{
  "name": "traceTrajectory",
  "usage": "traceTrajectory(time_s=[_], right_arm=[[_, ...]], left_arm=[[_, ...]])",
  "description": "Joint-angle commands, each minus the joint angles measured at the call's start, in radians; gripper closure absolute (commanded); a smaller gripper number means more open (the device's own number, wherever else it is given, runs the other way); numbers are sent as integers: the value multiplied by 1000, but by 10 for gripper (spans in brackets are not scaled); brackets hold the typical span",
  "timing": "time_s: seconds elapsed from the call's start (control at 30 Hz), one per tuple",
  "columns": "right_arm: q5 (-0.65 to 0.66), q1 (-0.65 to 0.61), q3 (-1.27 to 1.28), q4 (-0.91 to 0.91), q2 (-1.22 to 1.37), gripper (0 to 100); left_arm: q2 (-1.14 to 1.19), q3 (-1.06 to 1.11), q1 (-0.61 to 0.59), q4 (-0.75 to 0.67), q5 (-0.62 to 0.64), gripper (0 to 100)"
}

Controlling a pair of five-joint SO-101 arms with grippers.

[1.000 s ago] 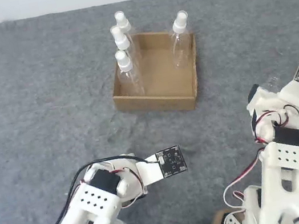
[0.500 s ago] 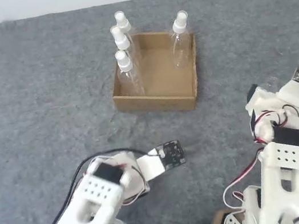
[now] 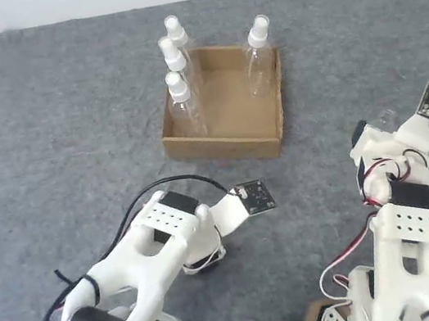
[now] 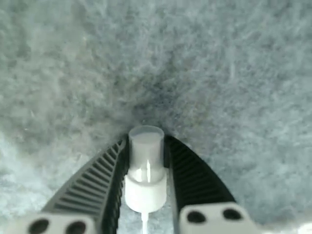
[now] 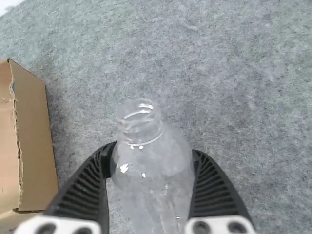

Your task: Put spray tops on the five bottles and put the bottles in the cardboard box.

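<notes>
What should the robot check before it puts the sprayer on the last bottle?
1. Spray top gripped by the left end effector: ok.
2. Bottle gripped by the right end effector: ok.
3. Bottle mouth uncovered: ok.
4. Spray top lined up over the bottle mouth: not ok, the two arms are apart.
5. Spray top's tube straight: cannot tell.
6. Free floor in the cardboard box beside the four capped bottles: ok.

bottle (image 5: 148, 161) and spray top (image 4: 145, 170) both cut off at edge.
</notes>
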Motion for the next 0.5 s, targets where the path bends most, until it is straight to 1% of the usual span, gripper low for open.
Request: traceTrajectory(time_s=[0.0, 0.17, 0.4, 0.47], right_arm=[[-3, -10, -12, -28, -33, 972], [-3, -10, -12, -28, -33, 972], [-3, -7, -12, -28, -39, 972], [-3, -8, -12, -28, -38, 972]], left_arm=[[31, -45, -9, -17, 18, 985], [31, -48, -2, -15, 29, 987], [31, -191, 0, 31, 236, 987], [31, -214, -6, 35, 269, 987]])
